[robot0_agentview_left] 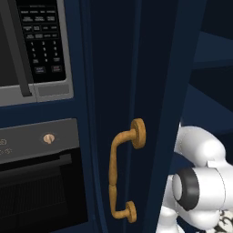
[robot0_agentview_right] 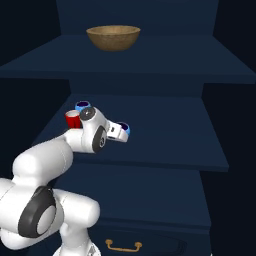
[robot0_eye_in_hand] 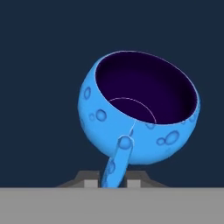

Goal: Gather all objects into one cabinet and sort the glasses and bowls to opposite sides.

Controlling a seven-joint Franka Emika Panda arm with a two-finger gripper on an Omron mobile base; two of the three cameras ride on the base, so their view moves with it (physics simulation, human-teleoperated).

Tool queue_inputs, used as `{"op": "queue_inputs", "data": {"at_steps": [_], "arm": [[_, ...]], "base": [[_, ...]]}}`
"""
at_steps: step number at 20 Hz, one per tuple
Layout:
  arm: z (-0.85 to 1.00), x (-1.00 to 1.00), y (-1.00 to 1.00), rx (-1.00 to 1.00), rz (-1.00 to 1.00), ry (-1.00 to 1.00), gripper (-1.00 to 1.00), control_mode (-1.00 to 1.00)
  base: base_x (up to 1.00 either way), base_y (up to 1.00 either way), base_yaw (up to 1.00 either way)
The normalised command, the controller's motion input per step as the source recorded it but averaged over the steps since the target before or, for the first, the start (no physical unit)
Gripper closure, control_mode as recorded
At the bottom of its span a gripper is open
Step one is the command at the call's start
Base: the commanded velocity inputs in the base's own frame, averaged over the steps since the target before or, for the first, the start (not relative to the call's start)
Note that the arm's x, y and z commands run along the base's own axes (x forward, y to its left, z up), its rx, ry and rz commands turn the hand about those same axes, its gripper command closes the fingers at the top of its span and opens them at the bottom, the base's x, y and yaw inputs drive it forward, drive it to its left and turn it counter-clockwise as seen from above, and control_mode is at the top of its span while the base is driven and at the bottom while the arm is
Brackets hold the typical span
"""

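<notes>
robot hand at a blue cup on the middle cabinet shelf

the right base view looks into the open navy cabinet (robot0_agentview_right: 150,145), which has stepped inner shelves. on the upper shelf sits a wide tan wooden bowl (robot0_agentview_right: 113,37), upright and alone. on the middle shelf, toward the left, the white arm reaches in. its gripper (robot0_agentview_right: 121,131) is at a light-blue cup (robot0_agentview_right: 125,129) that peeks out past the hand. just behind the arm's wrist stand a red cup (robot0_agentview_right: 72,119) and a second light-blue vessel (robot0_agentview_right: 83,106), close to each other.

in the hand view the light-blue cup (robot0_eye_in_hand: 138,109) is tilted, its dark purple inside facing the camera, its outside dimpled. a thin blue handle (robot0_eye_in_hand: 117,164) runs down from it between the two dark finger tips (robot0_eye_in_hand: 89,180) at the bottom. they sit close on either side of the handle, but whether they pinch it cannot be told.

the left base view shows the cabinet door edge with its curved brass handle (robot0_agentview_left: 122,175), and a microwave (robot0_agentview_left: 34,45) above an oven (robot0_agentview_left: 41,177) to the left.
</notes>
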Motion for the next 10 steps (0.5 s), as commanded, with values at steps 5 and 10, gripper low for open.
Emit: {"op": "queue_inputs", "data": {"at_steps": [5,10], "arm": [[0.00,0.00,0.00,0.00,0.02,-0.01,1.00,-1.00],[0.00,-0.06,0.00,0.00,0.02,0.00,1.00,-1.00]], "base": [[0.00,0.00,0.00],[0.00,0.00,0.00]]}}
